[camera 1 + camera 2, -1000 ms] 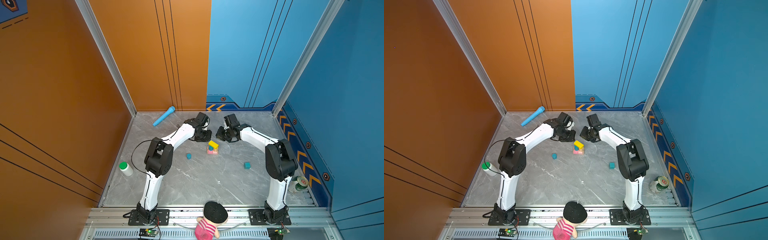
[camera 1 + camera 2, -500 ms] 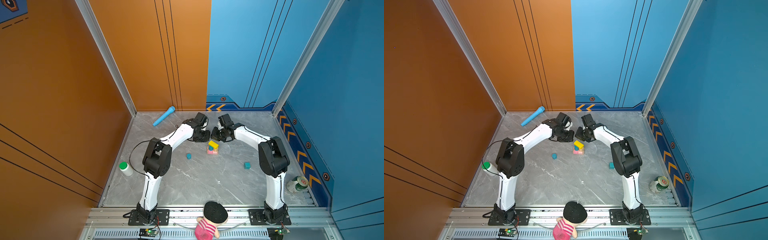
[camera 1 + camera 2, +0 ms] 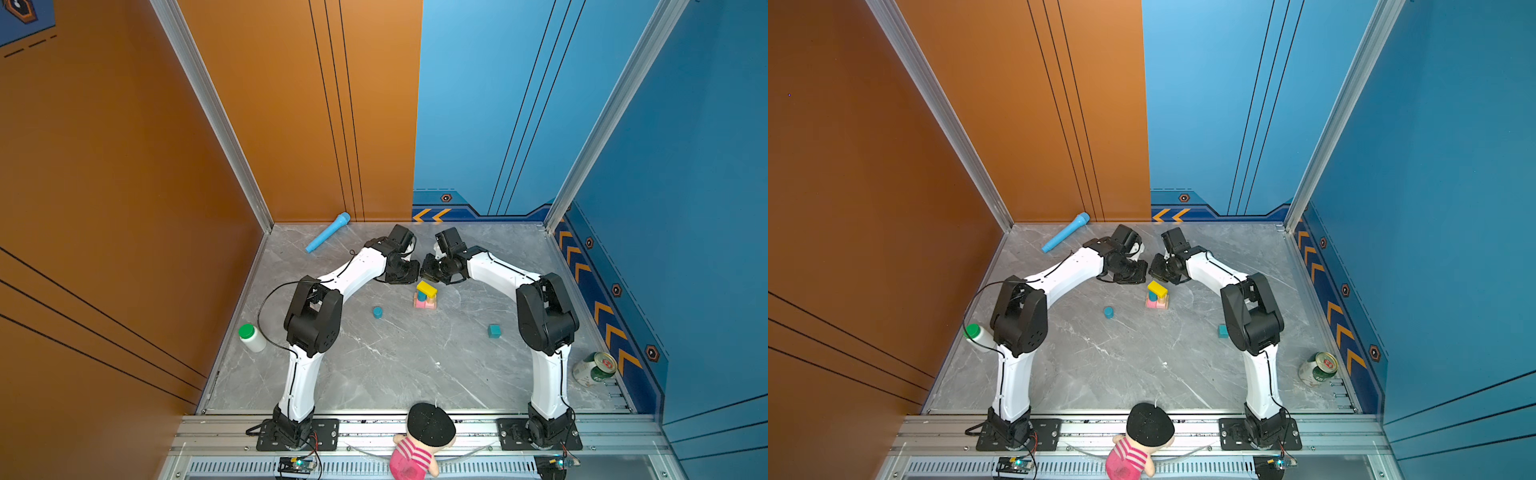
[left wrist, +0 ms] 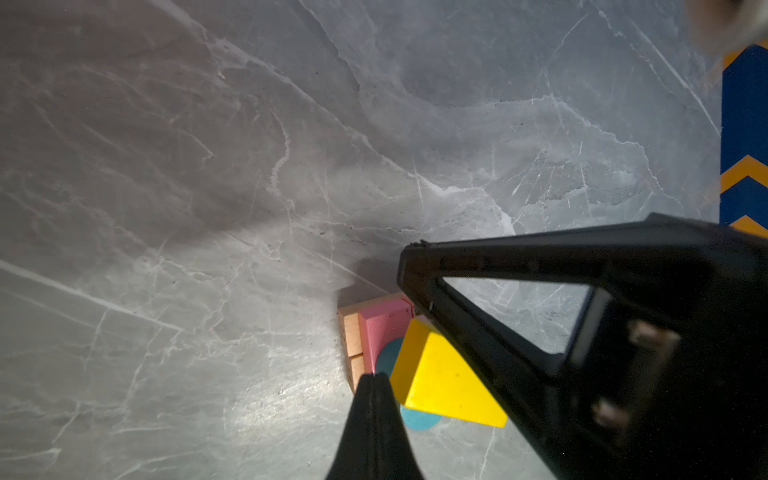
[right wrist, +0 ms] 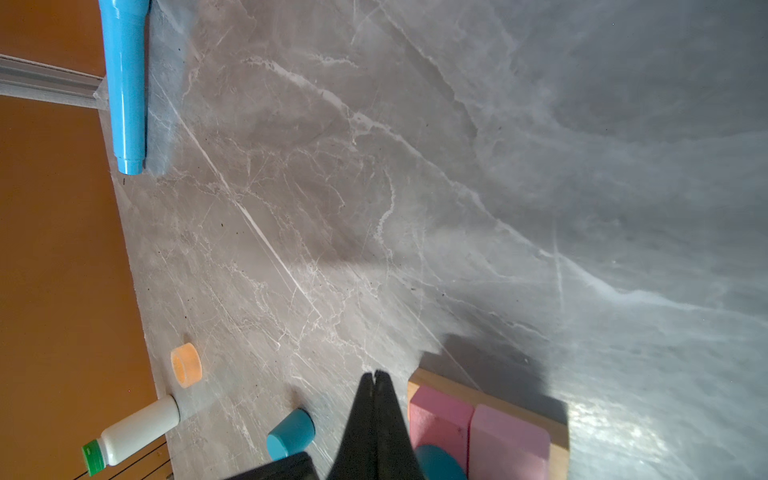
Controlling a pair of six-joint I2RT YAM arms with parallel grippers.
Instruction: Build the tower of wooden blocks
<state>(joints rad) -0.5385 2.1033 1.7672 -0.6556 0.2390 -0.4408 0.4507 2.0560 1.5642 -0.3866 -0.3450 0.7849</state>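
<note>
The tower (image 3: pixel 425 297) (image 3: pixel 1157 297) stands mid-table: tan and pink bars (image 5: pixel 478 428) at the base, a blue cylinder (image 4: pixel 419 417) on them, and a yellow bar (image 4: pixel 444 382) lying askew on top. My left gripper (image 4: pixel 374 376) (image 3: pixel 409 275) is shut and empty, its tip hanging just beside the yellow bar. Facing it over the tower's far side, my right gripper (image 5: pixel 376 374) (image 3: pixel 429 274) is also shut and empty. A loose blue cylinder (image 3: pixel 377 312) (image 5: pixel 291 432) lies left of the tower. A teal cube (image 3: pixel 494 331) sits to the right.
A light-blue toy microphone (image 3: pixel 327 232) lies at the back left. A white bottle with a green cap (image 3: pixel 251 337) stands by the left wall, with a short orange-tan cylinder (image 5: pixel 186 365) near it. A can (image 3: pixel 594 369) lies at the right edge and a doll (image 3: pixel 419 444) at the front rail.
My right gripper has swung left toward the left gripper and now hangs close above the tower's far side. The left arm has barely moved. Both grippers stay shut.
</note>
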